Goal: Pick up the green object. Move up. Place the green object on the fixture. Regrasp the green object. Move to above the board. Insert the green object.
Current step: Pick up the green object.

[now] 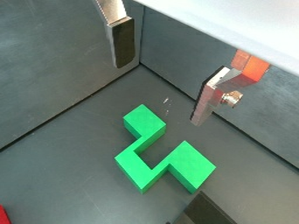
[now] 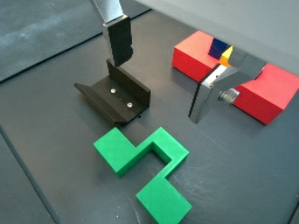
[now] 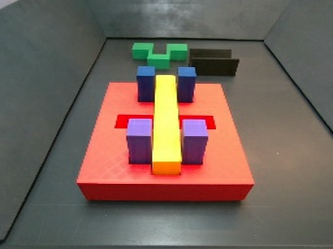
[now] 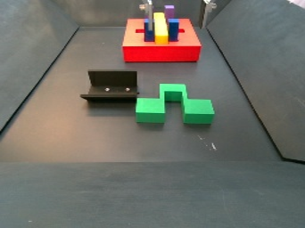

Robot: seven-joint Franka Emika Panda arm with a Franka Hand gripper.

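Green object (image 1: 162, 154), wrist view: nearest to the camera, lying flat on the dark floor, untouched, its notch open to the side.
Tool (image 1: 166, 72), same view: my tool hangs above the piece with the two silver fingers (image 1: 121, 42) wide apart and nothing between them. I judge this spread is meant to pass around the green arms.
Wrist view with fixture: the green object (image 2: 140, 164) lies below the tool (image 2: 163, 72); the fixture (image 2: 114, 96) stands just beside it but not touching, and the board (image 2: 246, 79) is farther behind. The fixture is near, I think, so that the carry to it is short.
Fingers (image 2: 118, 39), same view: open wide, empty.
Side view along the board: the board (image 3: 111, 167) fills the front, with a yellow bar (image 3: 166, 122) across it, purple blocks (image 3: 140, 139) and blue blocks (image 3: 147, 81) at each side of the bar. The green object (image 3: 159, 53) and the fixture (image 3: 215, 62) sit behind it on the floor. My tool does not show here.
Side view from the floor: the green object (image 4: 170, 103) is in the middle, the fixture (image 4: 112, 86) beside it, the board (image 4: 163, 52) well apart at the back. My tool's fingers I can make out here, at the top edge.
Step, my judgement: the pick is not yet done; I must lower and close on the green piece.
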